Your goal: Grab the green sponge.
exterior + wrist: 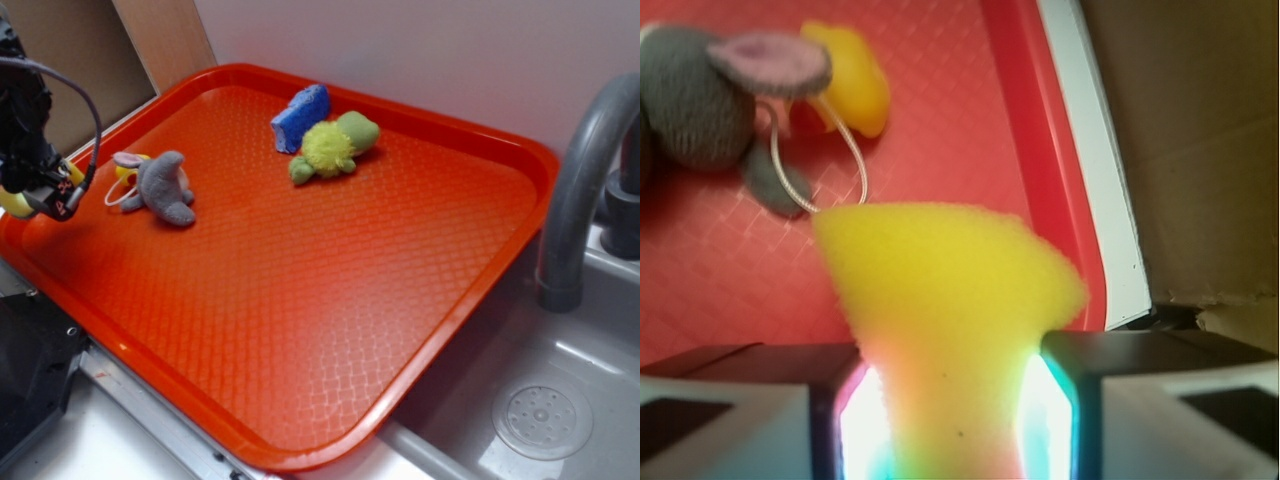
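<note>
Already grabbed: sponge [950,310] pinched between gripper [958,420] pads, squeezed narrow at the clamp, held above tray [420,330] left edge near grey plush [160,188]. Seemingly nothing left but keeping hold.

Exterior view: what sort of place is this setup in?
Probably a toy or mock kitchen sink area. A grey faucet arches over a grey basin with a drain, and an orange tray beside it carries sponges and plush toys.
</note>
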Controlling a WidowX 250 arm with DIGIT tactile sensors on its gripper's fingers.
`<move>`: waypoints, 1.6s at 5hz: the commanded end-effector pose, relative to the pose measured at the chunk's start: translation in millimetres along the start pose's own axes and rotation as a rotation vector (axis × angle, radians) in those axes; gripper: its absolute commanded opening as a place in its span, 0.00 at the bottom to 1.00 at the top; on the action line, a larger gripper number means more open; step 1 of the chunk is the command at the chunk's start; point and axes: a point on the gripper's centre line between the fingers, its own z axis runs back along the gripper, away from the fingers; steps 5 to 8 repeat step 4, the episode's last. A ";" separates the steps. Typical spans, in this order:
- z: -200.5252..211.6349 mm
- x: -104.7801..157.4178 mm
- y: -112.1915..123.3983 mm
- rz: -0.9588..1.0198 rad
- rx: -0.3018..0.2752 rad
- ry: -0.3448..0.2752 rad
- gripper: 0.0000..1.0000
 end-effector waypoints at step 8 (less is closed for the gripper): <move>192.2 3.1 -41.9 -0.279 -0.464 -0.214 0.00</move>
